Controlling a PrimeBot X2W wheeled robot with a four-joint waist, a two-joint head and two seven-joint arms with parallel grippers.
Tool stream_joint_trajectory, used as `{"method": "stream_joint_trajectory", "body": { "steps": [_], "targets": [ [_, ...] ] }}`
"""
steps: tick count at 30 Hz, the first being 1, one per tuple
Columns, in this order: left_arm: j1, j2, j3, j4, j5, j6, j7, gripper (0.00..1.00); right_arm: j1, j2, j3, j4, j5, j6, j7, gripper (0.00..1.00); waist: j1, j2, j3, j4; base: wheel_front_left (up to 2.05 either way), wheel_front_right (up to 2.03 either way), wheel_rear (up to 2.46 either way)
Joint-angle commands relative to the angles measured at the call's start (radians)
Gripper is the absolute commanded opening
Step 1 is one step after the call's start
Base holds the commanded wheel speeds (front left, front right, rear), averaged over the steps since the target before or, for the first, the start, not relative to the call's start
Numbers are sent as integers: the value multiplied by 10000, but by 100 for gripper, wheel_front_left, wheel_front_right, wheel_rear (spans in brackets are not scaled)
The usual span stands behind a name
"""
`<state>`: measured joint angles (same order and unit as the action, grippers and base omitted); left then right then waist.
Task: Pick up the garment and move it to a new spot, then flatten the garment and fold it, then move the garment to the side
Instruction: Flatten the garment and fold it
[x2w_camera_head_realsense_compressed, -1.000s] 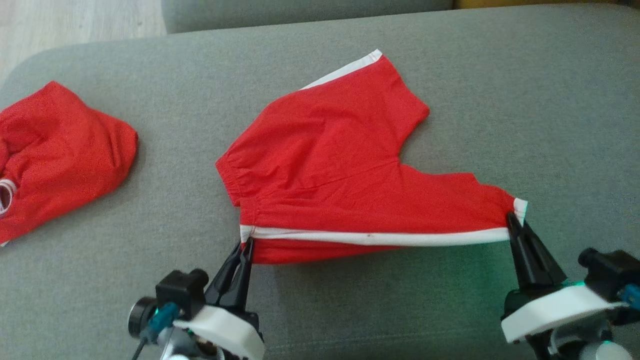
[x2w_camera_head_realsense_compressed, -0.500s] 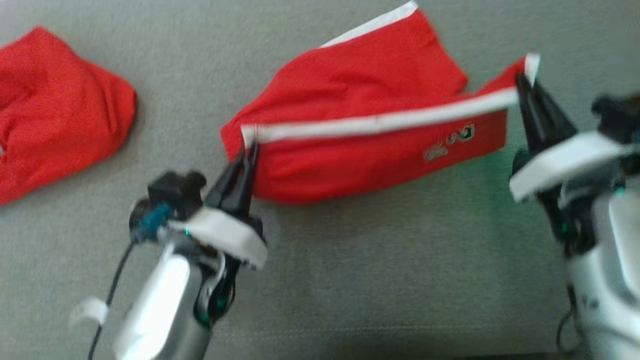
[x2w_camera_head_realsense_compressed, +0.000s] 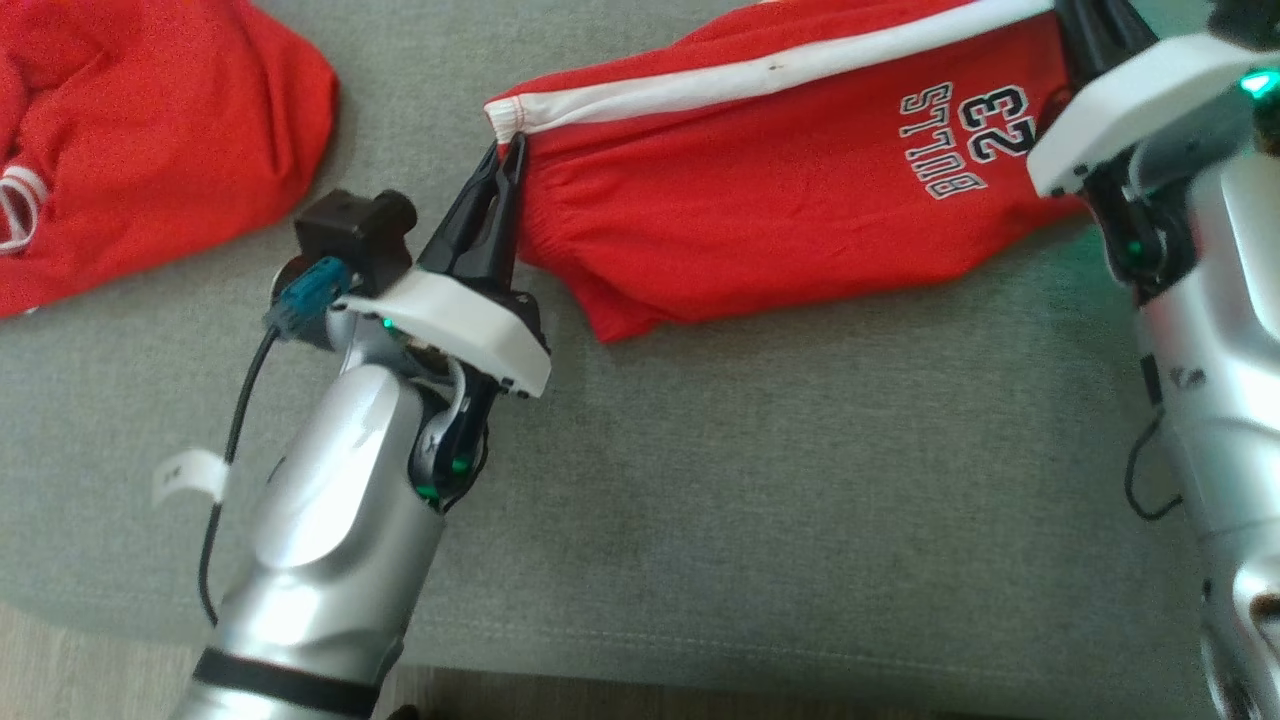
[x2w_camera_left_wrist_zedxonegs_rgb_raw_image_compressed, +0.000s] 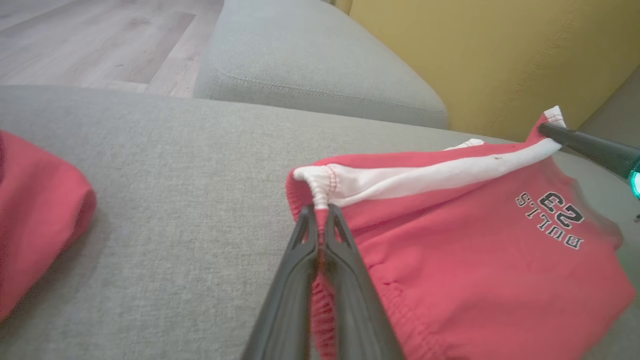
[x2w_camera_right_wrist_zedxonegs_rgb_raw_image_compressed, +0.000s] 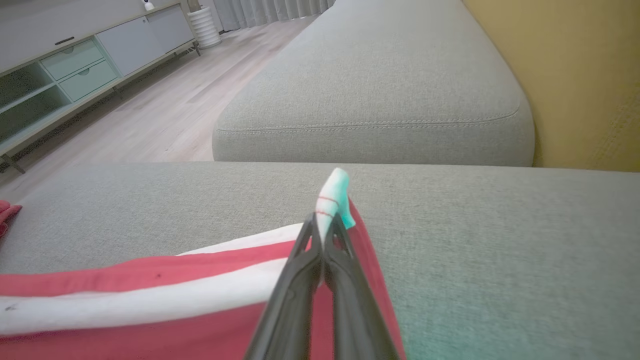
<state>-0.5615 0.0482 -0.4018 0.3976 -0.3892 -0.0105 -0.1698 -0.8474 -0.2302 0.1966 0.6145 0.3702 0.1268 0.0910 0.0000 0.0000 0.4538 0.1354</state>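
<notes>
Head view: the red shorts (x2w_camera_head_realsense_compressed: 760, 190) are held stretched over the grey sofa cushion (x2w_camera_head_realsense_compressed: 800, 480), the left gripper (x2w_camera_head_realsense_compressed: 508, 150) pinching the white stripe at the waistband and the right gripper (x2w_camera_head_realsense_compressed: 1075, 15) at the far right end. Another red garment (x2w_camera_head_realsense_compressed: 150, 120) lies far left

Left wrist view: the left gripper (x2w_camera_left_wrist_zedxonegs_rgb_raw_image_compressed: 320, 220) is clamped tight on the waistband corner

Right wrist view: the right gripper (x2w_camera_right_wrist_zedxonegs_rgb_raw_image_compressed: 324, 225) is clamped tight on the striped hem corner
</notes>
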Motion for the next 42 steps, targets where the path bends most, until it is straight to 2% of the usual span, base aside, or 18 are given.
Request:
{"method": "stream_joint_trajectory", "body": {
  "steps": [1, 8, 9, 10, 11, 12, 13, 18, 23, 26, 30, 42],
  "targets": [
    [-435, 102, 250, 89, -131, -77, -143, 0, -476, 115, 293, 189, 137, 39, -320, 0, 0, 0, 121, 141, 0, 0, 0],
    [-1012, 33, 90, 1195, -850, -163, -538, 0, -1532, 309, 993, 1980, 580, 39, -1282, 0, 0, 0, 252, 194, 0, 0, 0],
    [-1055, 29, 29, 1311, -974, -189, -575, 29, -1633, 319, 1076, 2204, 645, 39, -1402, 0, 0, 0, 269, 209, 0, 0, 0],
    [-1093, 27, -61, 1405, -1130, -212, -608, 68, -1729, 334, 1152, 2404, 713, 39, -1531, 10, 0, 0, 282, 220, 0, 0, 0],
    [-1138, 26, -166, 1488, -1220, -189, -646, 100, -1804, 344, 1244, 2588, 766, 39, -1661, 73, 0, 0, 292, 232, 0, 0, 0],
    [-1138, 26, -166, 1488, -1220, -189, -646, 100, -1804, 344, 1244, 2588, 766, 39, -1661, 73, 0, 0, 292, 232, 0, 0, 0],
    [-1160, 25, -269, 1550, -1353, -185, -680, 100, -1865, 364, 1343, 2735, 827, 39, -1803, 100, 0, 0, 299, 237, 0, 0, 0],
    [-1052, 23, -547, 1709, -1440, 142, -847, 100, -1840, 297, 1970, 2946, 863, 39, -2957, 100, 0, 0, 150, 145, 0, 0, 0],
    [-535, 245, -426, 1160, -490, 903, -912, 100, -1178, 50, 2244, 2399, 456, 39, -3482, 100, 0, 0, -233, -135, 0, 0, 0],
    [14, 494, -143, 308, 185, 1406, -915, 100, -542, -103, 1933, 1448, 64, 39, -3519, 100, 0, 0, -476, -363, 0, 0, 0],
    [737, 767, 302, -851, 822, 1821, -917, 100, 829, -73, 1209, -169, -497, 39, -3524, 100, 0, 0, -822, -668, 0, 0, 0],
    [2462, 1480, 940, -2568, 1532, 2119, -919, 100, 4887, 509, -284, -3721, -1598, 39, -3185, 100, 0, 0, -1780, -1384, 0, 0, 0]
  ]
}}
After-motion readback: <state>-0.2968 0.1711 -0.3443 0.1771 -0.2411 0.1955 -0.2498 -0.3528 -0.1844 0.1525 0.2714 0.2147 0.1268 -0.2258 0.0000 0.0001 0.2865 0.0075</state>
